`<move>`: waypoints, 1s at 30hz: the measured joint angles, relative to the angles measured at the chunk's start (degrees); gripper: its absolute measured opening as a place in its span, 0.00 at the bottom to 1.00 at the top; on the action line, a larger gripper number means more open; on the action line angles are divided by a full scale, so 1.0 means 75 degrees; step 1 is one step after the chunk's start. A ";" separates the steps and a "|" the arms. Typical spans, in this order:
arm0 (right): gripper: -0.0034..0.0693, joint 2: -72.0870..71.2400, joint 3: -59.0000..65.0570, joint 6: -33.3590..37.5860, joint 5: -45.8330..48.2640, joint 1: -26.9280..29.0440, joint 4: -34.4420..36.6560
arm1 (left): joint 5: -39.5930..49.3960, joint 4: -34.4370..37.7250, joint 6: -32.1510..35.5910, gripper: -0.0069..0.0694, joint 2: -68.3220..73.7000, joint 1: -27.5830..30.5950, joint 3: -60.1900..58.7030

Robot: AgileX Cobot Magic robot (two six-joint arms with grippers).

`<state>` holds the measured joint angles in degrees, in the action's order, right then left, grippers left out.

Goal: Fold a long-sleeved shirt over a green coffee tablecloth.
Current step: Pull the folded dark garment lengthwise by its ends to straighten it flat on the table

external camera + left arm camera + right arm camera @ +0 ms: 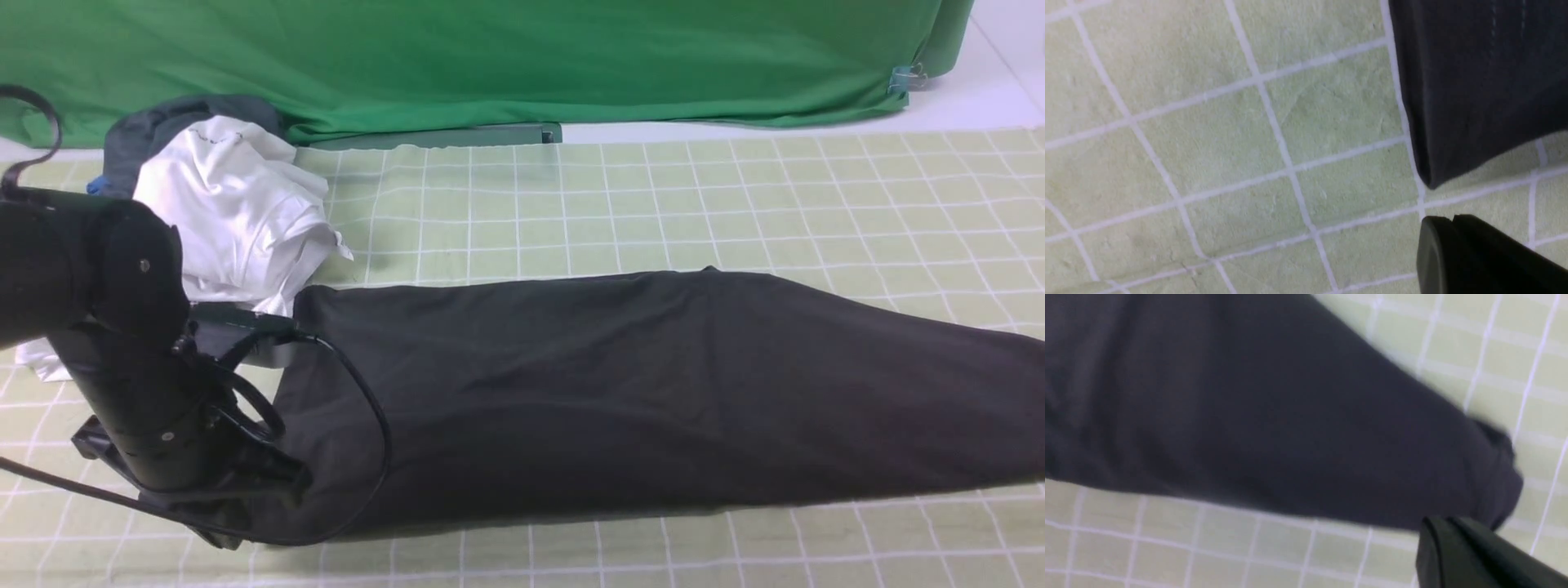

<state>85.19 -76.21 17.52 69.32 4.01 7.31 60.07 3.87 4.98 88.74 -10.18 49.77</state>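
Note:
The long-sleeved shirt (637,392) is black and lies as one long band across the green coffee tablecloth (653,204), a pale cloth with white grid lines. Its right end runs out of the front view. My left arm (139,408) hangs over the shirt's near left end. In the left wrist view my left gripper (1453,222) is shut with nothing in it, a short way off a shirt corner (1474,81). My right gripper (1443,524) is shut and empty, its tips well above the shirt's narrow end (1494,477). The right arm does not show in the front view.
A crumpled white garment (237,220) lies at the back left against the shirt's far left corner, with a grey garment (180,114) behind it. A deep green plain backdrop (490,57) hangs along the far edge, clipped at the right (902,79).

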 joint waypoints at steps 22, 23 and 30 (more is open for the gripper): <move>0.85 0.2515 0.1489 -0.0614 -0.2287 0.2439 0.0778 | -0.0012 0.1066 0.0017 0.10 -0.2432 0.0000 -0.0006; 0.85 0.2626 0.1482 -0.0601 -0.2330 0.2439 0.0777 | 0.0010 0.1056 0.0017 0.10 -0.2582 0.0000 -0.0006; 0.82 0.3172 0.1313 -0.0332 -0.2651 0.2439 0.0785 | 0.0075 0.0888 0.0017 0.10 -0.3541 0.0000 -0.0006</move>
<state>108.99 -66.36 15.03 49.44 22.31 13.20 60.63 10.53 5.11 62.19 -10.18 49.73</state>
